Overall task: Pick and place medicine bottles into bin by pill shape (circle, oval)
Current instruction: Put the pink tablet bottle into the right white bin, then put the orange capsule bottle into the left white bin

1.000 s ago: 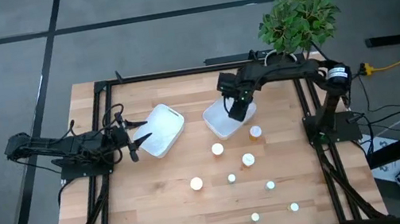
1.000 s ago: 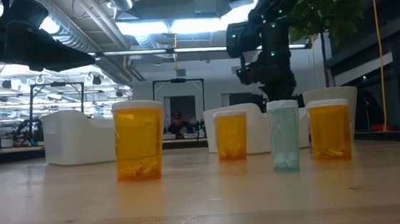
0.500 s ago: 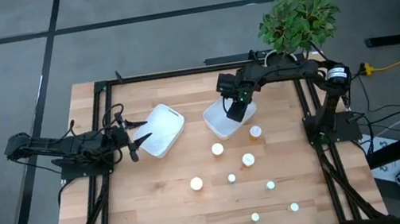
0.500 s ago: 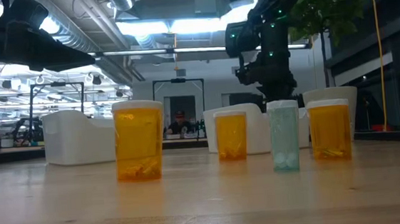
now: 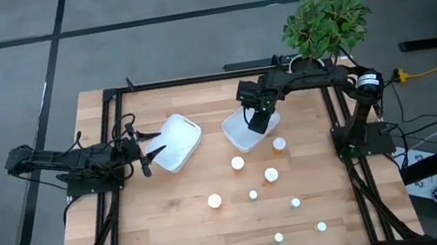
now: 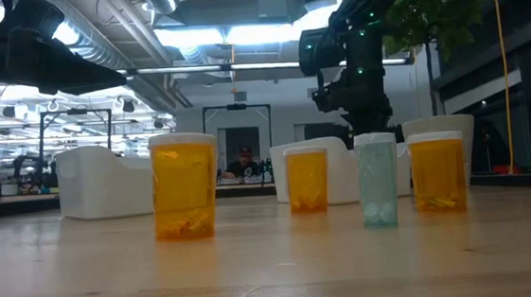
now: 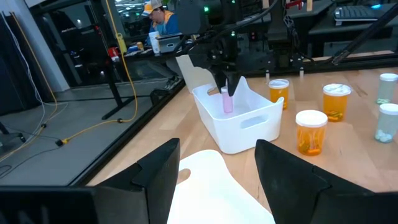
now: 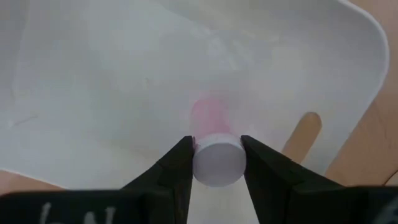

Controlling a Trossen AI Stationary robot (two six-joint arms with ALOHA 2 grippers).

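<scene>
My right gripper [image 5: 259, 121] is over the right white bin [image 5: 246, 132], shut on a pink bottle with a white cap [image 8: 216, 160]; the left wrist view shows the bottle [image 7: 227, 102] upright inside the bin [image 7: 242, 124]. My left gripper [image 5: 147, 158] is open and empty beside the left white bin [image 5: 176, 141]. Several bottles stand upright on the table: one by the right bin [image 5: 279, 144], others nearer the front [image 5: 237, 163] [image 5: 213, 200]. The low view shows orange ones [image 6: 185, 198] and a pale green one [image 6: 378, 192]. My right gripper pinches the pink bottle at its white cap [image 8: 217, 163] between its two fingers [image 8: 179, 168], coming from above and pointing down. The bottle hangs upright below the fingers inside the right bin; whether its base rests on the bin floor I cannot tell.
A potted plant [image 5: 324, 25] stands at the table's far right corner. The two white bins sit side by side at the middle far part of the table. Black frame rails [image 5: 194, 80] run along the table's edges. A person [image 7: 159, 18] sits beyond the table.
My right gripper has not risen over the right bin in the low view, still shut on the pink bottle.
</scene>
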